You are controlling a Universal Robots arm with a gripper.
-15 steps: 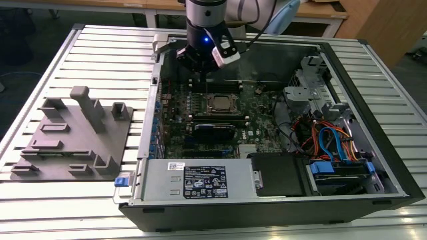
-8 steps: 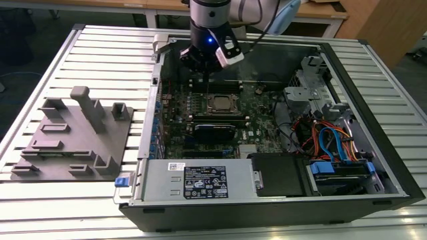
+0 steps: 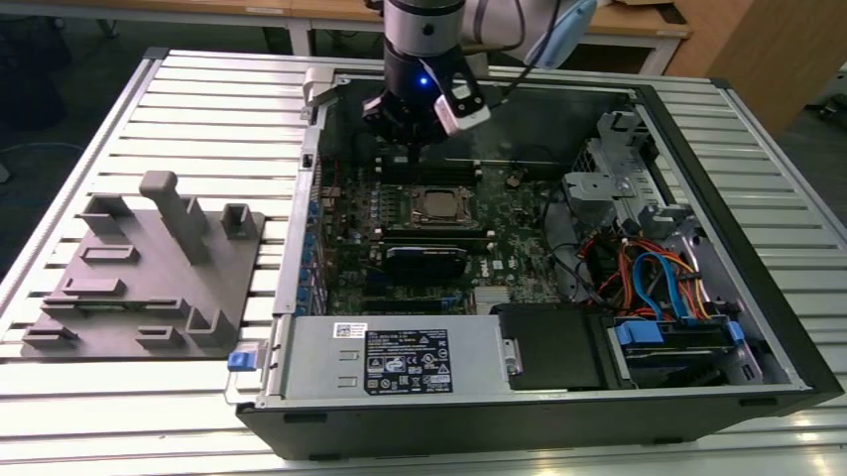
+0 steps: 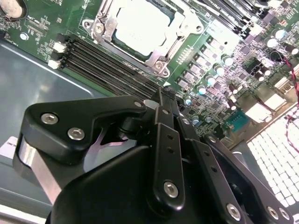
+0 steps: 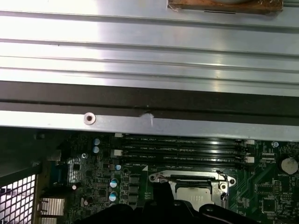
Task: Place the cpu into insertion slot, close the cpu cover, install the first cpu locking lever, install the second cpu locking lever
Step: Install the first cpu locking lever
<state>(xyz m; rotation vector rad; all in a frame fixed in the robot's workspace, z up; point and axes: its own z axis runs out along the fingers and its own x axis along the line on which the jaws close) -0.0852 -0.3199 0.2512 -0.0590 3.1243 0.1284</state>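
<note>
The cpu (image 4: 140,25) shows its pale metal face inside the insertion slot (image 3: 441,206) on the green board. The silvery cpu cover (image 4: 161,58) lies flat around it as a frame, with the chip showing through its window. In the first wrist view the cpu (image 5: 196,192) and the cover's rim (image 5: 187,177) sit just past my dark gripper body. My gripper (image 3: 413,149) hangs above the board a little behind the socket, over the memory slots. Its black fingers meet at the tip, so the gripper (image 4: 166,91) is shut with nothing in it. I cannot make out the locking levers.
The open computer case (image 3: 741,198) walls in the board. Long black memory slots (image 4: 107,65) run beside the socket. A black card (image 3: 423,260) stands in front of it; a drive cage and coloured cables (image 3: 649,278) fill the exterior view's right. A grey fixture plate (image 3: 146,278) lies outside on the left.
</note>
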